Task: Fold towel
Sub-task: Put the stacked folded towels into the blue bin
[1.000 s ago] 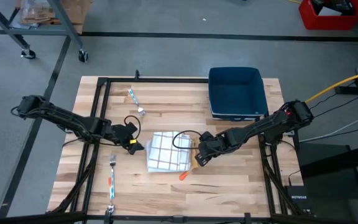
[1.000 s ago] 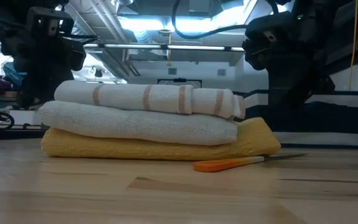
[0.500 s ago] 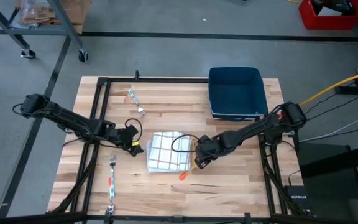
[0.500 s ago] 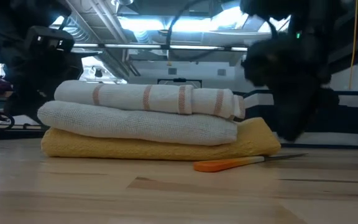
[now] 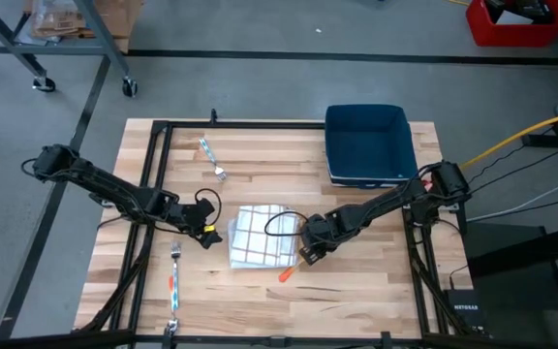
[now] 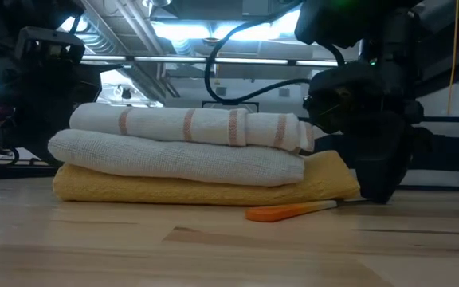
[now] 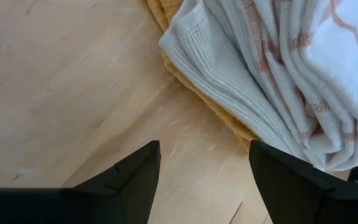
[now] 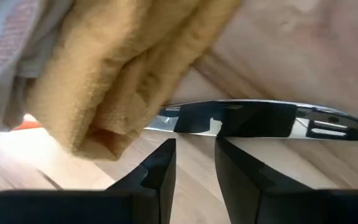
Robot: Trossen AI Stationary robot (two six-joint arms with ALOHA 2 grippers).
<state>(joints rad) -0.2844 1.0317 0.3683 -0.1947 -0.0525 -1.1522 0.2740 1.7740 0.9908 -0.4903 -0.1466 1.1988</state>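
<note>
Worktop edges frame the scene in the high view, and bare wood lies open along the front edge and toward the front right corner. Near the front left corner a fork with a blue handle and something orange beside it lie well apart from everything else. Toward the back edge, left of centre, rests a second utensil.

Left of the middle, the left gripper sits low over the wood, just beside the left side of the towel stack but apart from it. Its fingers are spread wide with only bare wood between them, holding nothing. In the left wrist view the stack's near corner lies ahead of the fingers: a yellow towel at the bottom, a white waffle towel on it, and a white towel with red stripes on top.

The stack lies near the worktop's centre, slightly toward the front edge. Just beside its right side is the right gripper, fingers partly apart with a narrow gap, gripping nothing that can be seen. Ahead of them lies the metal blade of an orange-handled knife, which rests on the wood against the stack's front right corner; whether the fingertips touch it I cannot tell.

A blue bin stands at the back right corner, well clear of the left arm but close to the right one.
</note>
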